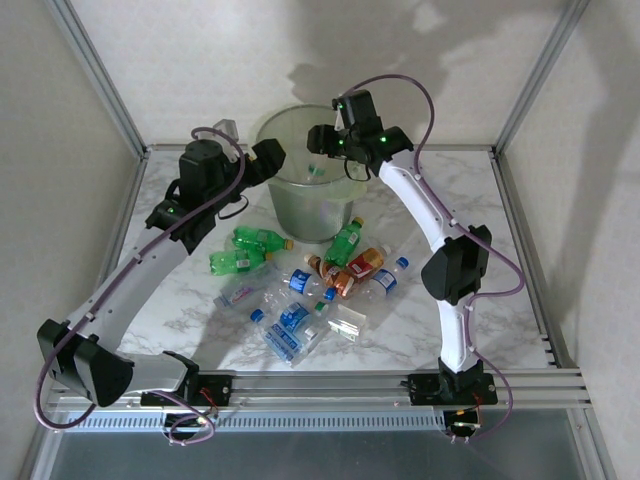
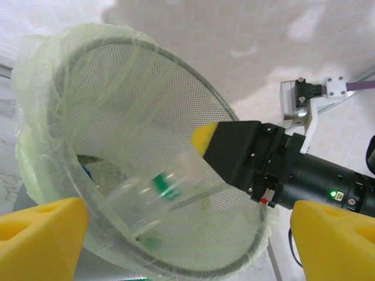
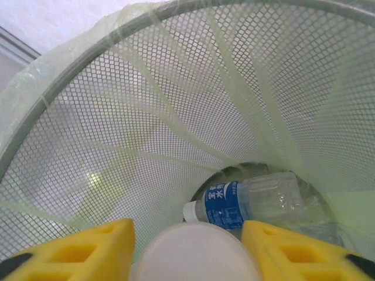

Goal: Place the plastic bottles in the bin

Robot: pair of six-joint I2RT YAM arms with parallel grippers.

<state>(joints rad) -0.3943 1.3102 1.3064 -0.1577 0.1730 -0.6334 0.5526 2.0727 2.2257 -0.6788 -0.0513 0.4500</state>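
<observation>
The bin (image 1: 300,205) is standing at the middle of the table's (image 1: 505,260) far edge. Bottles (image 1: 310,285) are lying clustered before it, toward the near edge; more than one bottle (image 3: 252,202) is inside it.

Bright white booth, marbled bench (image 1: 530,300)
Pale walls (image 1: 200,60) catch soft shadows; silver frame posts (image 1: 95,70) rise at the bench's back corners.

One bin (image 1: 300,212); three green bottles (image 1: 262,239); two red-labelled bottles (image 1: 365,262); several clear blue-labelled bottles (image 1: 292,322), number unclear

Bright, soft shadows, blurred bottle (image 2: 158,190)
</observation>
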